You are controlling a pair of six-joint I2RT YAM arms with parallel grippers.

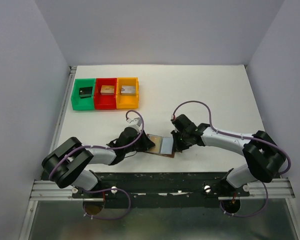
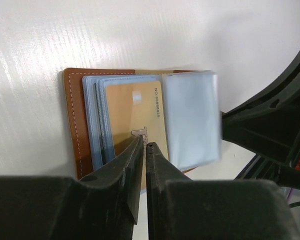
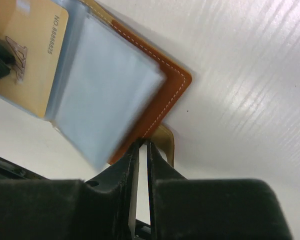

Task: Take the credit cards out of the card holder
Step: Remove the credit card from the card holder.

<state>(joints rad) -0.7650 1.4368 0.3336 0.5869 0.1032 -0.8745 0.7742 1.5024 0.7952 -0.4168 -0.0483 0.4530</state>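
Starting with the white bench [image 1: 215, 100]: three coloured bins [image 1: 105, 93] stand at its far left, well apart from the work. The wallet [image 1: 162, 145] lies open near the front edge, between the two arms. It is brown leather, light and soft, so it will slide or fold if nobody holds it down.

Inside it is a stack of clear sleeves [image 2: 190, 120] – thin, floppy and probably slippery. One is lifted and looks blurred. A gold card [image 2: 132, 112] sits in the top pocket. It is stiff, flat and smooth, so I judge the best hold is on its free short edge, pulling straight along the pocket and not bending it.

The left claw [image 2: 144, 144] has its fingers pressed nearly together, with the tips over the middle of this card. Whether the card is really between them, I cannot tell. The right claw [image 3: 141, 145] is also almost closed and seems to be pinching the corner of the leather cover, just beside the snap tab [image 3: 166, 142].
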